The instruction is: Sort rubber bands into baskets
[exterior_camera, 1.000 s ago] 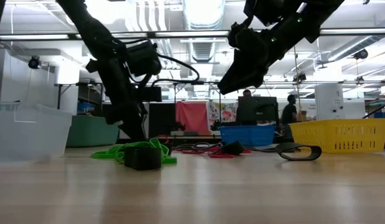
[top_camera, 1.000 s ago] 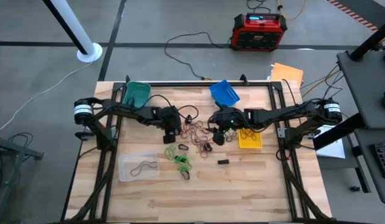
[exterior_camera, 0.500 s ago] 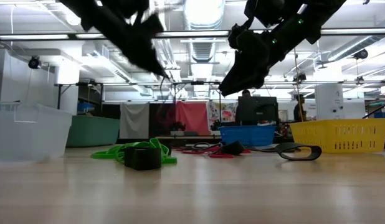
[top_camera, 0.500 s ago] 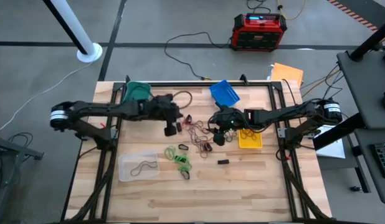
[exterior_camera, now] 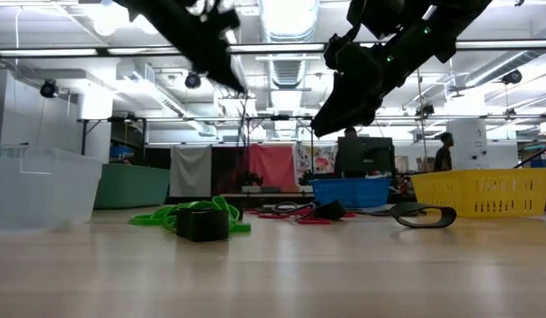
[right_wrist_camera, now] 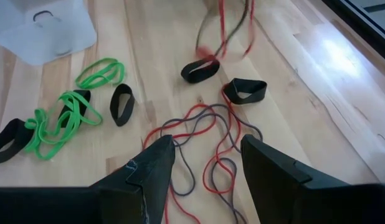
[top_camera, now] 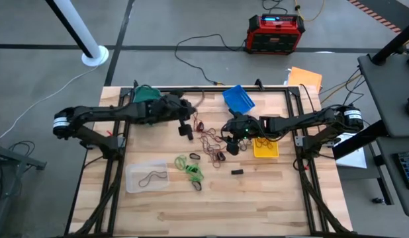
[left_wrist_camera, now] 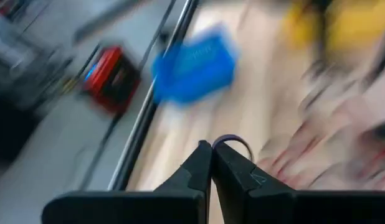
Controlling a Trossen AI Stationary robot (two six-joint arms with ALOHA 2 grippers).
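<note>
Rubber bands lie in the table's middle: red and grey ones [right_wrist_camera: 205,143], green ones [top_camera: 190,168] and black ones [right_wrist_camera: 244,91]. My left gripper [top_camera: 189,132] is raised high over the pile's left side, shut on a thin dark band [left_wrist_camera: 233,142]. My right gripper [top_camera: 229,147] hovers open and empty above the red and grey bands. The teal basket [top_camera: 146,96] stands far left, partly under my left arm. The blue basket [top_camera: 238,98] stands at the far edge, the yellow one [top_camera: 265,147] at right. The clear basket [top_camera: 146,177], near left, holds one dark band. My left gripper pinches the thin dark band between its two fingertips; a small loop of it [left_wrist_camera: 233,142] stands out just beyond them. The wrist view is blurred and the rest of the band cannot be made out. The gripper is well clear of the table.
A small black block [top_camera: 237,172] lies near the table's middle, toward the near edge. Blurred red and dark strands [right_wrist_camera: 223,31] rise from the pile's far side. Bare wood lies along the near edge. A red box [top_camera: 276,32] stands on the floor beyond the table.
My left gripper has risen from the table at the pile's left side to well above it and gone a little toward the far edge, its fingers staying shut. My right gripper has kept still.
</note>
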